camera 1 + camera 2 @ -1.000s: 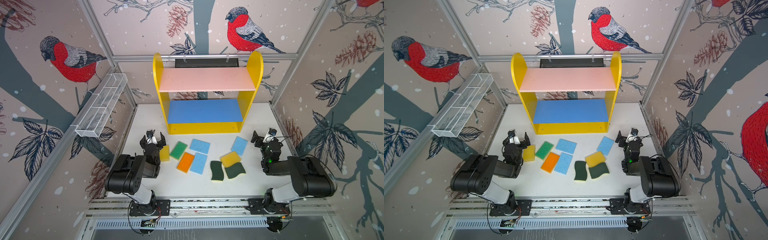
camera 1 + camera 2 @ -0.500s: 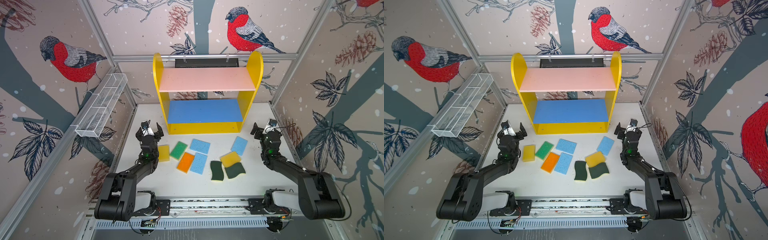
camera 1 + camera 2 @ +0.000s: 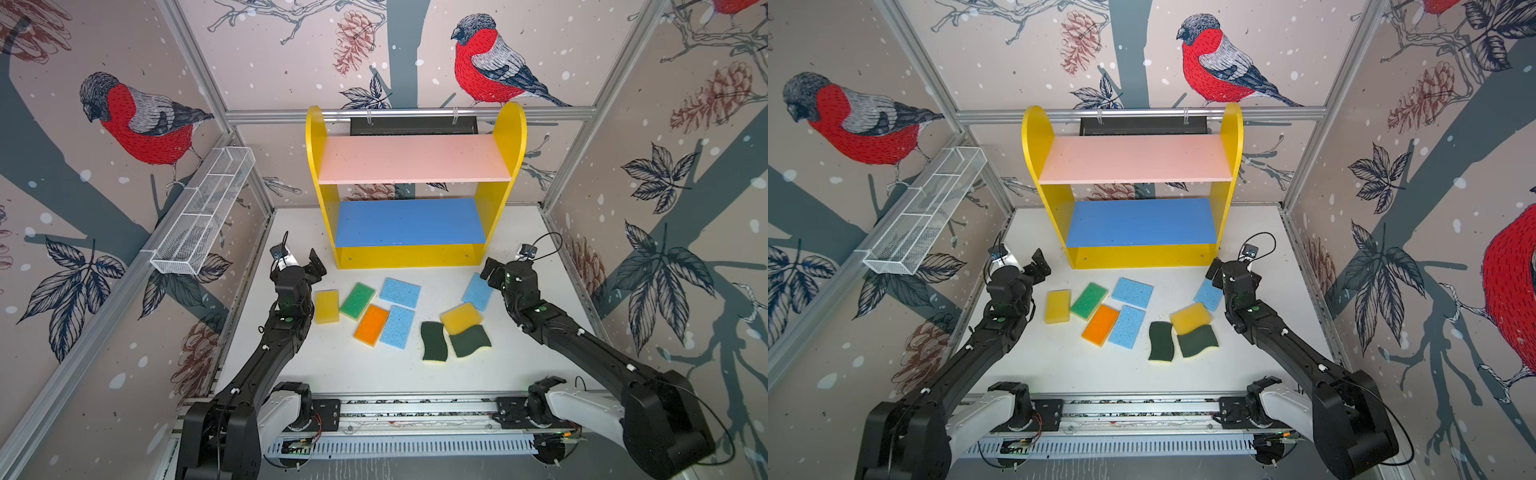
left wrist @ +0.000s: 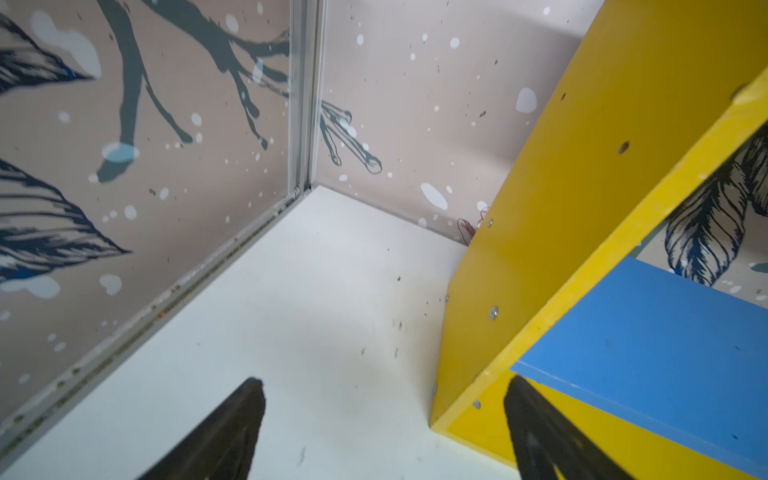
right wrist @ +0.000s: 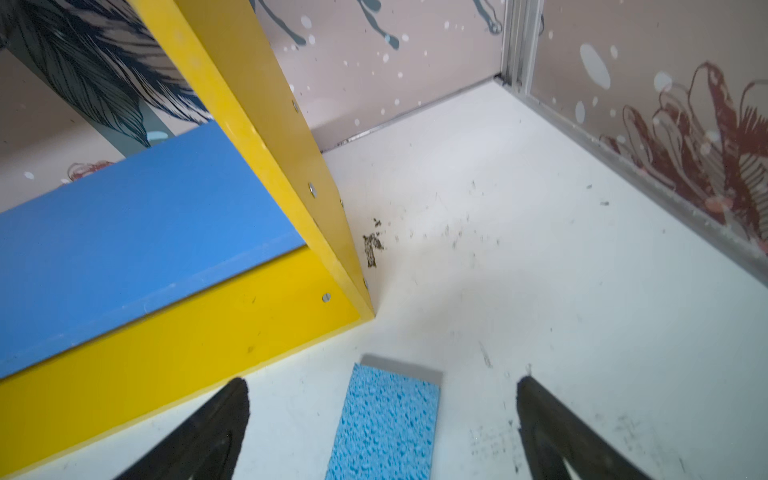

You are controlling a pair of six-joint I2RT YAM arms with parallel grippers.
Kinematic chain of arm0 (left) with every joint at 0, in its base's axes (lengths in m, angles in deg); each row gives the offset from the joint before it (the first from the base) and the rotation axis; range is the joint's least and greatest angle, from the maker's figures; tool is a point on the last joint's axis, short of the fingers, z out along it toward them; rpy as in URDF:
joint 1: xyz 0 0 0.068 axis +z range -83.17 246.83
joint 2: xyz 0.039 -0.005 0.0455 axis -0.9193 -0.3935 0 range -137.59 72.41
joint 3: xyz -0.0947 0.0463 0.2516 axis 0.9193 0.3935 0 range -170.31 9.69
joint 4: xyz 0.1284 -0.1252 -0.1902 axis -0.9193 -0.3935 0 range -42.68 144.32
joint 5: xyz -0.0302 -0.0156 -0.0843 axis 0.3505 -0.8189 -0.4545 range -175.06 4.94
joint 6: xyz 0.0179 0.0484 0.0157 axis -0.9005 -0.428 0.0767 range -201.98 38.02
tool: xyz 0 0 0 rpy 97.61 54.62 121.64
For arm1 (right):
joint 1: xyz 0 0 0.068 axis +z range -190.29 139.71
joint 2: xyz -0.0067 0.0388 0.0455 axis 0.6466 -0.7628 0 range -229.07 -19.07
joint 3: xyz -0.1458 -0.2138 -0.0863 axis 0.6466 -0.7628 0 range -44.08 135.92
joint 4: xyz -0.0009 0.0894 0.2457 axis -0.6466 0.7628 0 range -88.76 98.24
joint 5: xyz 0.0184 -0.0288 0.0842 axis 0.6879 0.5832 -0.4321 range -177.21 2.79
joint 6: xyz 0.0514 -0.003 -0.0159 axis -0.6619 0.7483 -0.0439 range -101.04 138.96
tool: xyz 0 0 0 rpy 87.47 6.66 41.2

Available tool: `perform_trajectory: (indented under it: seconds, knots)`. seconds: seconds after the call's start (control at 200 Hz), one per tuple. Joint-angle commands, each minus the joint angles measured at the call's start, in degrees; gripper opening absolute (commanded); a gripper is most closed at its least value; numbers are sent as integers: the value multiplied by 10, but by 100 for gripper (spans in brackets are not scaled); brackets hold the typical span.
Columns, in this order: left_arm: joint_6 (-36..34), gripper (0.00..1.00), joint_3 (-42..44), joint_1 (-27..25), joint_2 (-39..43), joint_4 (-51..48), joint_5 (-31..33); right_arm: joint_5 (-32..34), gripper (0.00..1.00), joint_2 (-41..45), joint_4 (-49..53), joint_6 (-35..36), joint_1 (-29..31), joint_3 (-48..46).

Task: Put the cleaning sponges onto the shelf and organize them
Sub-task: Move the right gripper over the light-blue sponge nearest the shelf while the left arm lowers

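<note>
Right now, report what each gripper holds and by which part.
Nothing. Left gripper and right gripper are open, empty; light-blue sponge lies untouched under the right.

The shelf (image 3: 409, 255) is built of flat boards coated in smooth paint. A faint sheen is shown on its yellow sides, while the pink top board (image 3: 411, 158) and blue middle board (image 3: 409, 222) look matt. Small bright metal screw heads (image 5: 311, 190) are set in its right side panel. A rough, open-pored foam texture is shown by the light-blue sponge (image 5: 386, 424) at the right. The dark-green scourers (image 3: 433, 341) are faced with a dull, fibrous pad. The white surface (image 3: 332, 365) is smooth and matt, marked with dark scuffs. The basket (image 3: 203, 216) on the left wall is of white-coated wire mesh. The frame rails (image 3: 266, 115) are of pale, brushed metal.
</note>
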Motion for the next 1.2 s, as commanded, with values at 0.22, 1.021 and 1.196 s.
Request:
perform_trajectory:
  seconds: [0.22, 1.021, 1.196]
  knots:
    - [81, 82, -26, -23, 17, -135, -37, -40, 99, -22, 83, -73, 11, 11]
    - [54, 80, -38, -35, 3, -167, -15, -106, 80, -190, 183, -134, 9, 68]
    - [48, 81, -49, -35, -4, -173, -21, -107, 78, -224, 187, -131, 8, 83]
